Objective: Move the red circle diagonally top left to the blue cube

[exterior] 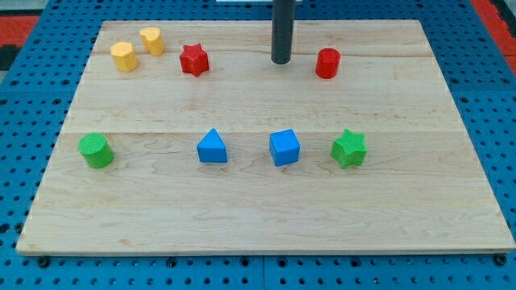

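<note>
Red circle (327,63) — a short red cylinder — is shown near the view's top edge of the wooden tabletop (258,209), right of centre and standing apart from every other block. The end effector is a plain dark rod with nothing to open or close, so nothing is grasped; its lower end, my tip (280,61), is set down just to the view's left of the red circle at about the same height in the view, with a clear gap of bare wood between them. The blue cube (285,147) is seen well below, toward the view's bottom and slightly right of the tip, flanked by a blue triangular block (212,147) on its left and a green star (349,148) on its right. The decisive relation is judged to be this: the tip lies on the side of the red circle that faces the goal spot above and left of the blue cube — so a push from here would drive the circle rightward, away from it. A detour round to the circle's upper-right side is judged necessary before any useful push toward the view's lower left.
</note>
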{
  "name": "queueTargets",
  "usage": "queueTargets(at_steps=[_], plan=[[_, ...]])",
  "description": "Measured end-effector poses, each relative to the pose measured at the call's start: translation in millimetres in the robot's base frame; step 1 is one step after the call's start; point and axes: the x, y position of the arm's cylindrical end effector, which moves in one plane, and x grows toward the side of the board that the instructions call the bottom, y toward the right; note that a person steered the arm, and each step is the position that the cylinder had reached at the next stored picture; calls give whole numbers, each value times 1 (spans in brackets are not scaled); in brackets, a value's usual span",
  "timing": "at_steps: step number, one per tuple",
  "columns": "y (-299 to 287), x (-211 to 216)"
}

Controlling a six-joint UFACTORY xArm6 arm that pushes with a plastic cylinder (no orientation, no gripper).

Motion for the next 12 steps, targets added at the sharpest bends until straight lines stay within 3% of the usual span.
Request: queueTargets(at_steps=[1, 2, 3, 5, 8, 12], plan=[[-96, 5], [-162, -35], [-121, -38], [71, -44], [164, -44], [187, -41]])
